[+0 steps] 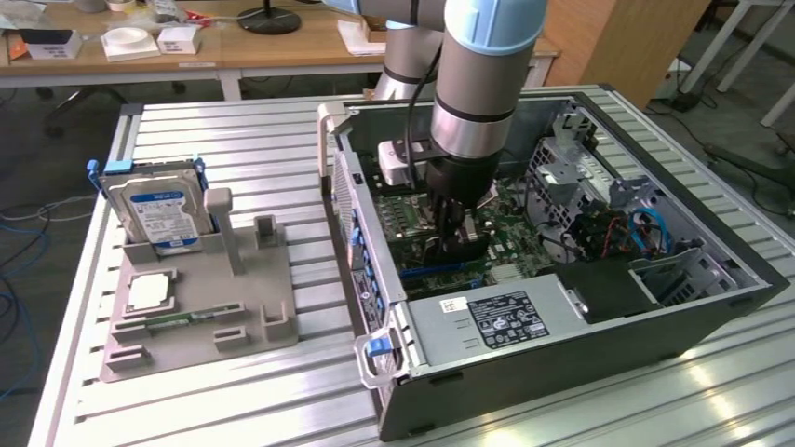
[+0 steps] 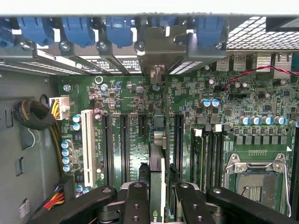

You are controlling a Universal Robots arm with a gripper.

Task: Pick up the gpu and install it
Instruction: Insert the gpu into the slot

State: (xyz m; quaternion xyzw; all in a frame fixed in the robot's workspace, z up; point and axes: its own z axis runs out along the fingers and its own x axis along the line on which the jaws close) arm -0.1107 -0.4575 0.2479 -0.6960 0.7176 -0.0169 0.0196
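The pincer (image 2: 156, 198) grips the gpu (image 2: 157, 158) edge-on between part-closed fingers; its long axis runs up-frame, directly over the motherboard (image 2: 131, 93) slot.

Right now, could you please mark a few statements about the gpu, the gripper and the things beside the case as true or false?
1. The gripper is down inside the open computer case. True.
2. The gpu lies flat on the grey holder. False: it stands on edge between the fingers, over the motherboard slots.
3. The hard drive stands upright in the grey holder. True.
4. The gpu's metal bracket is at the row of blue clips. True.
5. The CPU socket holds a chip. False: it looks empty.
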